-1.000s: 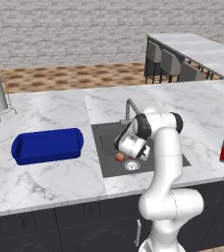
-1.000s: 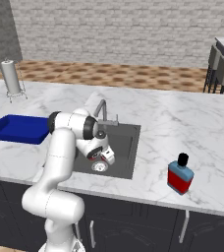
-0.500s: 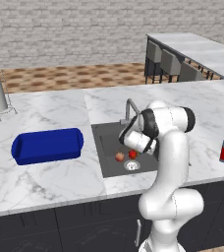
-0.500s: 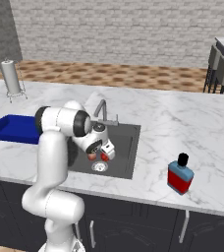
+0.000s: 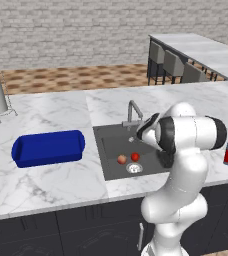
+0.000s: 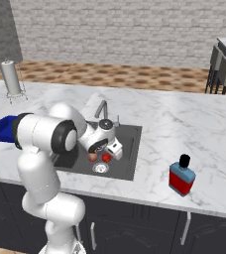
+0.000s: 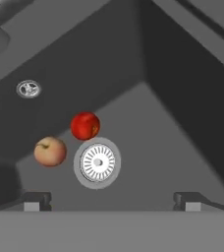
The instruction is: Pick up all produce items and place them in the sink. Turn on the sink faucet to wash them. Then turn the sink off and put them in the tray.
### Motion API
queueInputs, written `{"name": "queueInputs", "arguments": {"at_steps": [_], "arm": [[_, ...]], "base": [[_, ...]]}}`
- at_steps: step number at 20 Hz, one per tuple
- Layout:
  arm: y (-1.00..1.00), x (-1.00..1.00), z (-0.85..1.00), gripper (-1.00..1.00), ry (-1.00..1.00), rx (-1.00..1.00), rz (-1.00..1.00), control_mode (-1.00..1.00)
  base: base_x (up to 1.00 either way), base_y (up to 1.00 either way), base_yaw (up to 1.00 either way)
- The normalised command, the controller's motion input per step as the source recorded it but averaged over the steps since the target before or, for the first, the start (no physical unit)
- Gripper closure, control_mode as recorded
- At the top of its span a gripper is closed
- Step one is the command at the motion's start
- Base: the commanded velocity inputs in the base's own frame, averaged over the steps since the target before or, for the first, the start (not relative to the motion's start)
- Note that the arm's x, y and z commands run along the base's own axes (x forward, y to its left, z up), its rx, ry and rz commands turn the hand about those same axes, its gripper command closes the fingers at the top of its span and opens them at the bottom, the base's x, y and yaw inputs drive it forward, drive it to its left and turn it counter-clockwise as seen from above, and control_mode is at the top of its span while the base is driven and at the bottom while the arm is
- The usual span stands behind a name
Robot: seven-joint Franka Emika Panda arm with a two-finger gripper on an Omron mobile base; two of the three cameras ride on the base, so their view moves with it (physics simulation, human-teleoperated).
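The end effector (image 7: pixel 111 201) hangs over the sink (image 7: pixel 182 128) with its jaws spread wide, gripping nothing. Below and ahead of it, the apple (image 7: pixel 50 151) and tomato (image 7: pixel 85 125) lie beside the drain (image 7: pixel 97 162).

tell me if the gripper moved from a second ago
Yes. In the left base view the gripper was low in the sink over the two fruits; it has since lifted away from them, to the right, jaws open and empty.

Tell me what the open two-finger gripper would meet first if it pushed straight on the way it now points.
Most likely the round silver drain on the floor of the dark grey sink, roughly midway between the gripper tips. The red tomato-like fruit lies just beside that line, though depth is uncertain.
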Motion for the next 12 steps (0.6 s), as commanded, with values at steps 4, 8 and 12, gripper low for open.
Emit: {"name": "queueInputs", "arguments": {"at_steps": [4,8,12], "arm": [[-0.42,-0.28,0.78,-1.0,0.0,0.03,0.33,-1.0],[-0.38,-0.01,0.69,-1.0,0.0,0.07,0.37,-1.0],[-0.13,0.07,0.46,-1.0,0.02,0.09,0.33,-1.0]], "base": [[0.0,0.0,0.0],[0.0,0.0,0.0],[0.0,0.0,0.0]]}}
